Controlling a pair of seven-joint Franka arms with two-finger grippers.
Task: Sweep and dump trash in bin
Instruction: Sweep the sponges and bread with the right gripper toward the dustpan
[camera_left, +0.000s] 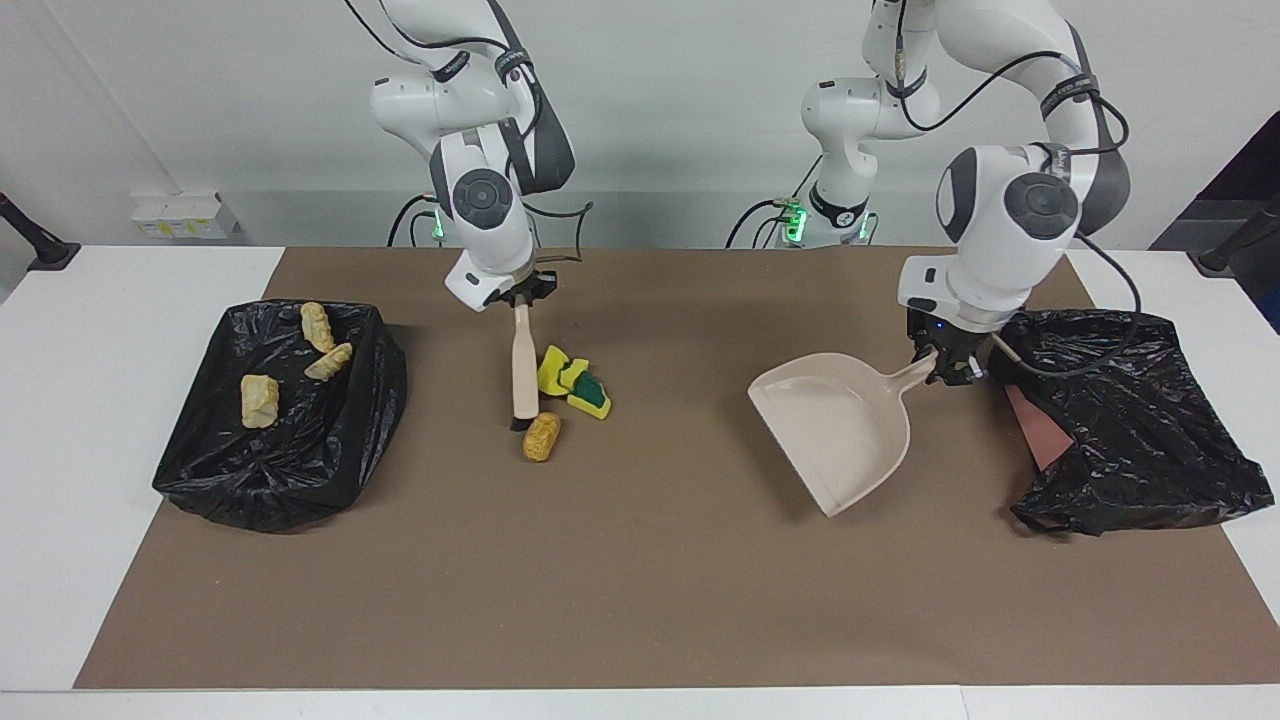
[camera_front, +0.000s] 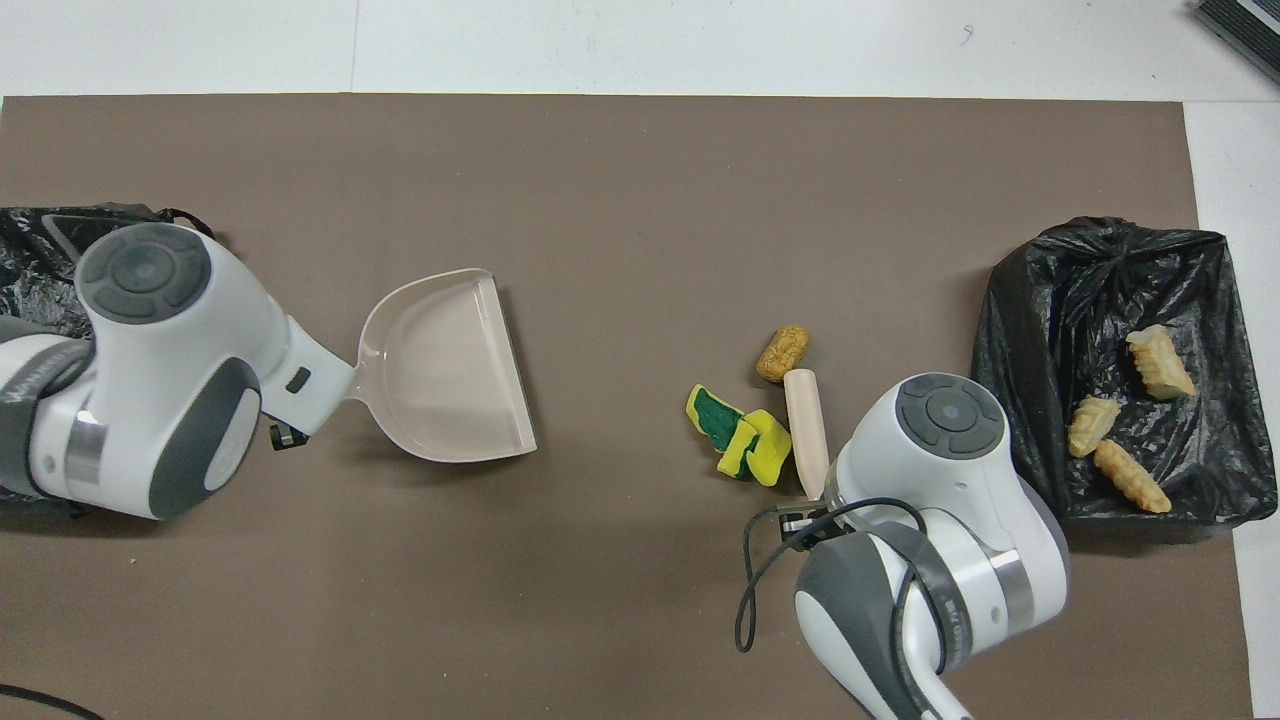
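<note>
A: Trash first. Where does it lie?

B: Four loose lumps sit by the right gripper, which is clamped on the beige-handled brush with black bristles: yellow sponge bits, one with a dark green face, touching the brush handle on the side toward the left arm, and a tan-orange bread-like piece just past the bristle tip. Three more tan pieces already lie in the black-bag-lined bin at the right arm's end of the table.

A: And the other hand?

B: The left gripper is closed on the handle of the beige plastic dustpan, held well apart from the lumps, its open mouth turned toward them.

A: Risk?

B: My guess: with that gap, a hard stroke could scatter the sponge bits or roll the bread piece off line, missing the pan lip.

A: Do the views differ?

B: The facing one shows both grips; the overhead one hides them under the wrists, yet lays out plainly the gap between pan mouth and lumps. A second black bag lies beside the left gripper.
</note>
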